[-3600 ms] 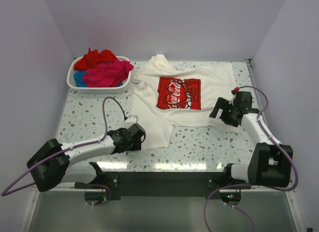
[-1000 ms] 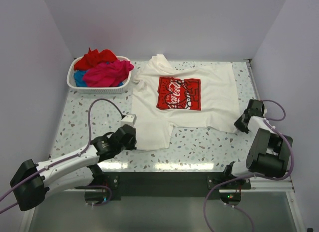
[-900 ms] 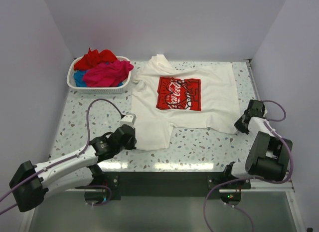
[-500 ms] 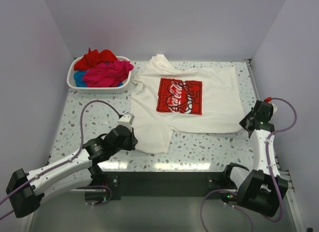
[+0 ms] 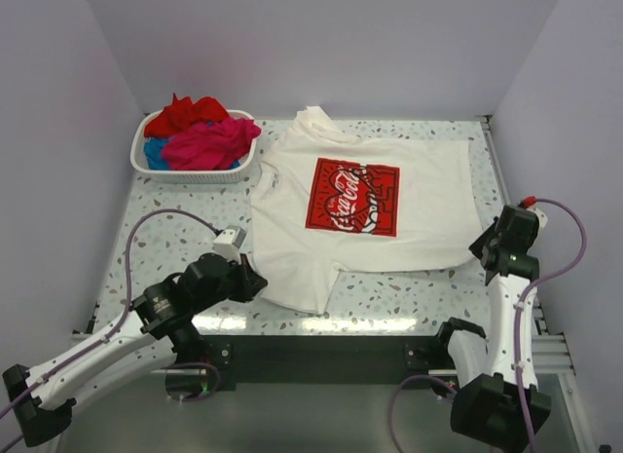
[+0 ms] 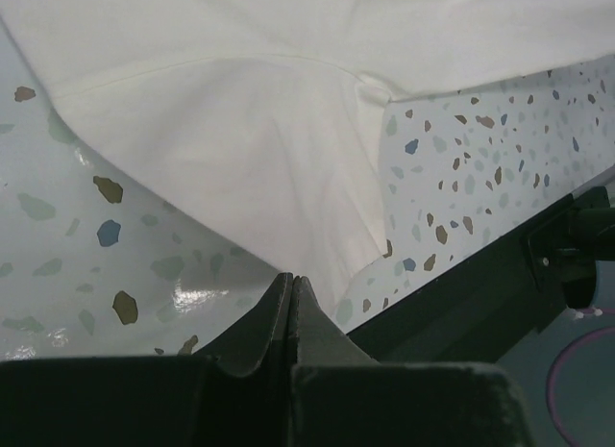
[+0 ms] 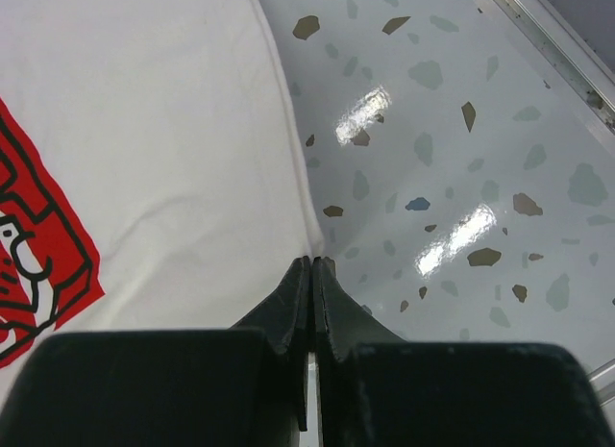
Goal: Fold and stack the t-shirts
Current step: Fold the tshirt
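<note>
Across the speckled bench (image 5: 156, 234), from above, a white cloth t-shirt with red rectangular print (image 5: 409, 234) is held with its near side raised; red, pink and blue tees (image 5: 204, 136) fill a white slatted plastic basket (image 5: 190, 174), far-left corner. Left wrist: left gripper (image 6: 291, 279) clenched on its hem. Right wrist: right gripper (image 7: 312, 262) likewise.

Bright, even overhead light; shadows soft and short. Top view sharp, glare streaks on tabletop (image 5: 321, 323) along front edge. Wrist views: specular patches on terrazzo, white t-shirt (image 6: 240, 130) near blown out, folds faint; bottom foreground dark, slightly soft.
</note>
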You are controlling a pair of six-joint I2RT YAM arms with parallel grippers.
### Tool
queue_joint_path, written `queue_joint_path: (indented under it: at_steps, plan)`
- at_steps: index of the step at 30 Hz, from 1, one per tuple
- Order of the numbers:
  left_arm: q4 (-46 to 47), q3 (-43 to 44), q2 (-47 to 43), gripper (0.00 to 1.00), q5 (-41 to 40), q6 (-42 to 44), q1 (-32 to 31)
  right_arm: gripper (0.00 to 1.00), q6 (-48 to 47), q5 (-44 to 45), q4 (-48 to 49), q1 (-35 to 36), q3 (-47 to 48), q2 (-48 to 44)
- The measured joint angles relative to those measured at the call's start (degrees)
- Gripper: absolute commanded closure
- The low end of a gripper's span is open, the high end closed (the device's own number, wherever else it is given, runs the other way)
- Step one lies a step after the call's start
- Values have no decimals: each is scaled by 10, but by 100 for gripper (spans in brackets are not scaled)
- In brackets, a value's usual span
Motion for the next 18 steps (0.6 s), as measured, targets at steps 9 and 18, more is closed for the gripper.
queue_joint_path:
  at_steps: [9, 18]
  plan:
    - [-21, 16, 2, 100, 14, -17, 0, 100, -6, -2, -5, 0, 0, -6]
    - [42, 124, 199, 100, -24, 33, 5, 100, -16, -45, 41, 0, 28, 147]
